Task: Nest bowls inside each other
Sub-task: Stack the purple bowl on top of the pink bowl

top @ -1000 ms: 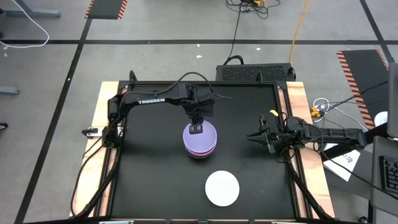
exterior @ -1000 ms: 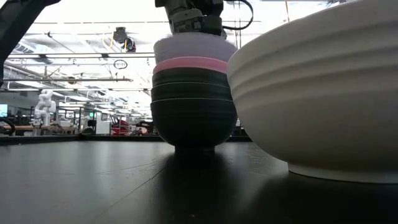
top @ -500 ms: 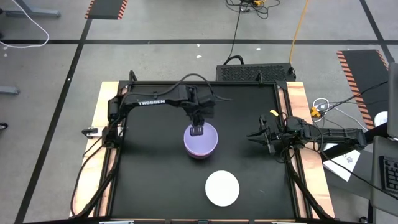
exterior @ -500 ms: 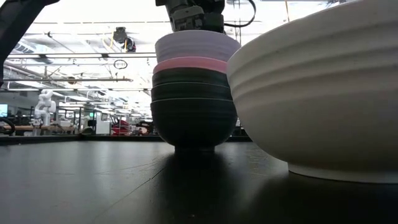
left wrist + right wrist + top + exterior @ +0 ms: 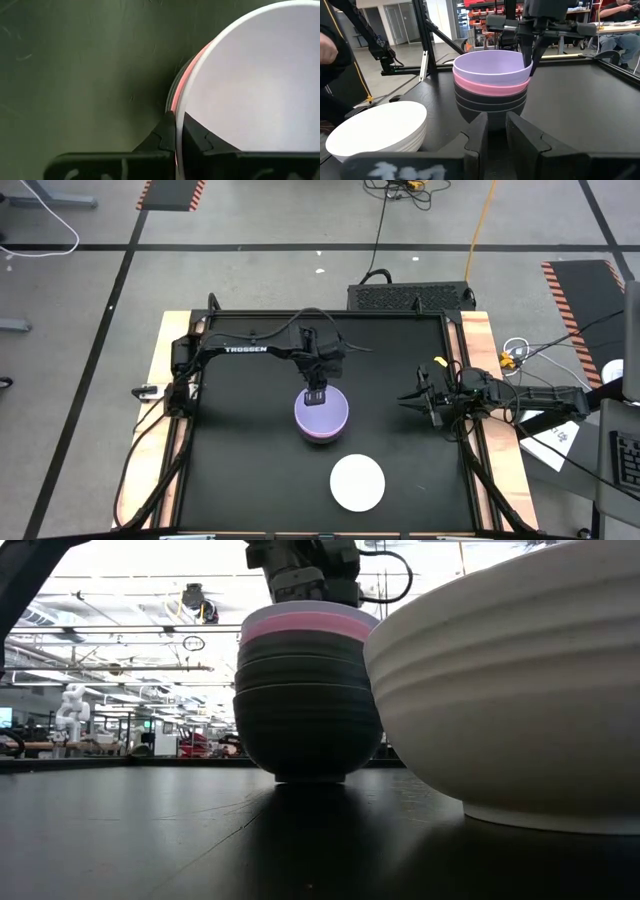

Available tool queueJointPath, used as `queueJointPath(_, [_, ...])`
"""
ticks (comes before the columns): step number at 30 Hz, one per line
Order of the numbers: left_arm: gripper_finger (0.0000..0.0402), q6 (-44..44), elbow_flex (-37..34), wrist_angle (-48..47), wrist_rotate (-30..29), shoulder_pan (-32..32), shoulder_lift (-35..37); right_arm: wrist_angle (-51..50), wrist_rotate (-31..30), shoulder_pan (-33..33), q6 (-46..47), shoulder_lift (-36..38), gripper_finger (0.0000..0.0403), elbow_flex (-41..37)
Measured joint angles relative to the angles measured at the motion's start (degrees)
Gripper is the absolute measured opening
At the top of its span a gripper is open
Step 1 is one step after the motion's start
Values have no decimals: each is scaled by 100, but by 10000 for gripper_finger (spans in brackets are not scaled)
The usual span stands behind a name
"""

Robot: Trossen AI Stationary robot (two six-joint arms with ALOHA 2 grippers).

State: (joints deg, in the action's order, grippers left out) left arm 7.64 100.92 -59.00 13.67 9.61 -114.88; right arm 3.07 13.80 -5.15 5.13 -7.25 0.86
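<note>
A stack of bowls point(image 5: 321, 416) stands on its black bottom bowl at mid-table: black bowls below point(image 5: 490, 102), a pink one point(image 5: 490, 84), the lavender one point(image 5: 492, 67) on top, sunk into the pink. The white bowl point(image 5: 357, 482) point(image 5: 520, 690) point(image 5: 375, 127) stands alone nearer the near edge. My left gripper point(image 5: 315, 395) point(image 5: 179, 117) is over the stack's far side, shut on the lavender bowl. My right gripper point(image 5: 422, 402) point(image 5: 496, 122) waits by the table's right edge, facing the stack, fingers almost together and holding nothing. My left gripper pinches the lavender bowl's rim point(image 5: 184, 102) on its far side, one finger inside the bowl and one outside. The fingers point(image 5: 532, 52) come from above, pointing down. The bowl sits level, nested in the pink bowl on the stack.
The black mat point(image 5: 240, 470) has bare room left and near of the stack. Raised wooden borders point(image 5: 160, 410) run along the table's left and right sides. A dark sleeve and hand point(image 5: 330, 50) show beyond the table in the right wrist view.
My left gripper has come down and a little toward the near edge, still shut on the lavender bowl's rim. The lavender bowl, which stood high and offset over the pink one, has sunk into it so only its rim shows. The stack has shifted slightly toward the near edge.
</note>
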Motion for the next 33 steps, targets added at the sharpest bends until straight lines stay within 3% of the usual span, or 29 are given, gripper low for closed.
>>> queueJointPath(11, [10,-80,-97,229,20,-48,-5,0,0,0,20,1,64,0])
queueJointPath(24, [80,-107,-124,205,-100,-87,-54,0,0,1,20,0,64,-2])
queueJointPath(33, [136,-362,-37,186,-717,-195,-45,0,0,2,20,-1,64,0])
